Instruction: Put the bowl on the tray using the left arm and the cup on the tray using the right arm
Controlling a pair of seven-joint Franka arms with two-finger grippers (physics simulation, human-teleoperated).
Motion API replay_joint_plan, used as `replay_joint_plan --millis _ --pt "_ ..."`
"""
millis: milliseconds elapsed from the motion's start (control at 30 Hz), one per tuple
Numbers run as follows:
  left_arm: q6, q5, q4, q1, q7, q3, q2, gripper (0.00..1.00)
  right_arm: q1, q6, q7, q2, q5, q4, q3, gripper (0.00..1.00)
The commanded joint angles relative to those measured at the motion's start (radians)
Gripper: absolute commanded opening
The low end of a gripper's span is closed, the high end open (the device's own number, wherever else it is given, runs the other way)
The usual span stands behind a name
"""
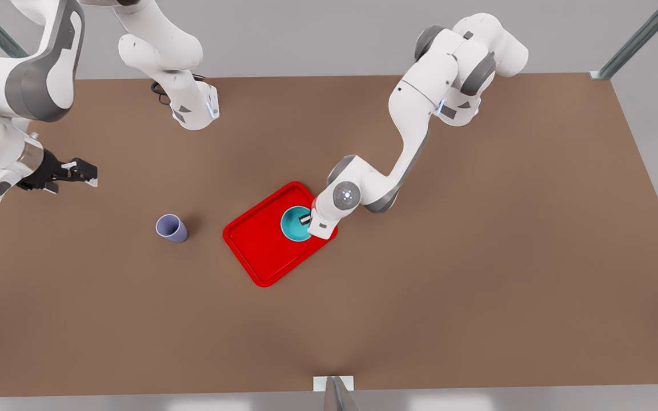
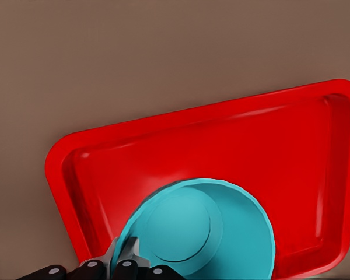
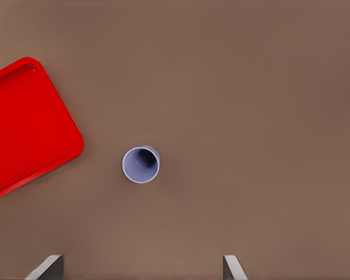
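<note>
The teal bowl is over the far right corner of the red tray. My left gripper is shut on the bowl's rim, one finger inside and one outside. Whether the bowl rests on the tray or hangs just above it I cannot tell. The lavender cup stands upright on the table, left of the tray in the front view. My right gripper hovers open, high above the table's left side in the front view, and away from the cup.
The brown table spreads wide around the tray. The tray's corner lies a short way from the cup. Both arm bases stand along the table's far edge, and a metal post sits at the near edge.
</note>
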Motion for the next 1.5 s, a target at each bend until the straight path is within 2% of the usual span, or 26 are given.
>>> replay_joint_plan --millis 0,33,67,100,133,267,300,333,367,433,467,500,533,567,600,633,667,767,800,867,933,1033,1100,1300,1467 --pt "0.002 -0.018 -0.002 0.000 0.012 0.002 0.000 0.24 -0.010 0.001 0.001 0.000 0.000 0.000 0.000 1.00" --pt "0.008 0.000 -0.009 0.000 0.035 0.002 0.008 0.33 -0.010 0.001 0.001 0.000 0.000 0.000 0.000 1.00" --pt "0.009 0.000 -0.011 0.003 0.049 0.002 0.014 0.48 -0.010 0.001 0.001 0.000 0.000 0.000 0.000 1.00" --pt "0.011 0.002 -0.009 0.003 0.054 0.002 0.020 0.88 -0.010 0.000 -0.001 0.000 0.000 0.000 0.000 1.00" --pt "0.012 0.011 -0.009 0.002 0.054 0.002 0.021 1.00 -0.010 0.000 -0.001 0.000 0.000 0.000 0.000 1.00" --pt "-0.008 0.028 -0.003 0.031 0.057 0.008 -0.001 1.00 -0.009 0.000 0.001 0.000 -0.002 0.000 0.000 1.00" --pt "-0.076 0.074 0.001 0.065 0.072 0.008 -0.038 1.00 -0.007 0.000 0.001 0.000 0.000 0.000 0.000 1.00" --pt "-0.260 0.181 0.034 0.109 0.159 0.019 -0.101 1.00 -0.009 0.001 0.002 0.000 0.009 0.000 0.000 1.00" --pt "-0.492 0.213 0.127 0.230 0.414 0.054 -0.143 1.00 -0.012 0.006 0.002 0.026 0.043 0.023 -0.003 1.00" --pt "-0.687 0.319 0.129 0.258 0.918 0.217 -0.256 1.00 -0.012 0.003 -0.001 0.084 0.040 0.071 -0.003 1.00" --pt "-0.761 0.322 0.129 0.258 1.087 0.301 -0.301 1.00 -0.009 -0.003 -0.004 0.135 0.044 0.089 0.000 1.00" --pt "-0.788 0.325 0.127 0.258 1.106 0.338 -0.327 1.00 0.008 -0.023 -0.007 0.232 0.043 0.087 0.009 1.00" --pt "-0.799 0.370 0.085 0.279 1.107 0.324 -0.395 1.00 0.013 -0.135 0.001 0.268 0.093 0.130 0.011 1.00" --pt "-0.799 0.415 0.049 0.418 1.092 0.147 -0.460 1.00 0.013 -0.134 -0.004 0.284 0.115 0.120 0.011 1.00" --pt "-0.787 0.488 -0.007 0.465 1.084 0.074 -0.517 1.00 0.010 -0.103 -0.004 0.317 0.121 0.124 0.011 1.00" --pt "-0.787 0.486 -0.025 0.463 1.083 0.074 -0.528 1.00 0.009 -0.076 -0.019 0.385 0.130 0.175 0.011 1.00" --pt "-0.787 0.483 -0.025 0.465 1.083 0.073 -0.525 1.00 0.020 0.000 0.027 0.371 0.130 0.117 0.008 1.00" --pt "-0.787 0.482 -0.018 0.463 1.084 0.079 -0.506 1.00 0.056 0.075 0.438 0.333 0.051 -0.024 0.006 1.00" --pt "-0.787 0.482 -0.020 0.463 1.083 0.079 -0.506 1.00 0.046 0.087 0.450 0.314 0.061 -0.058 0.001 1.00" --pt "-0.787 0.482 -0.020 0.465 1.083 0.080 -0.495 1.00 0.008 0.109 0.455 0.262 0.107 -0.158 0.000 1.00" --pt "-0.788 0.486 -0.018 0.465 1.083 0.080 -0.480 1.00 0.006 0.234 0.455 0.176 0.110 -0.313 0.000 1.00" --pt "-0.798 0.480 -0.006 0.465 1.084 0.086 -0.485 1.00 0.019 0.399 0.380 0.216 0.112 -0.319 0.006 1.00" --pt "-0.799 0.476 -0.008 0.465 1.087 0.085 -0.485 1.00 0.011 0.435 0.337 0.230 0.112 -0.327 0.008 1.00" --pt "-0.822 0.423 0.044 0.465 1.061 0.086 -0.508 1.00 0.016 0.535 0.231 0.156 0.137 -0.495 0.009 1.00" --pt "-0.825 0.431 0.043 0.465 1.063 0.086 -0.520 1.00 0.008 0.616 0.226 0.199 0.133 -0.515 0.006 1.00"
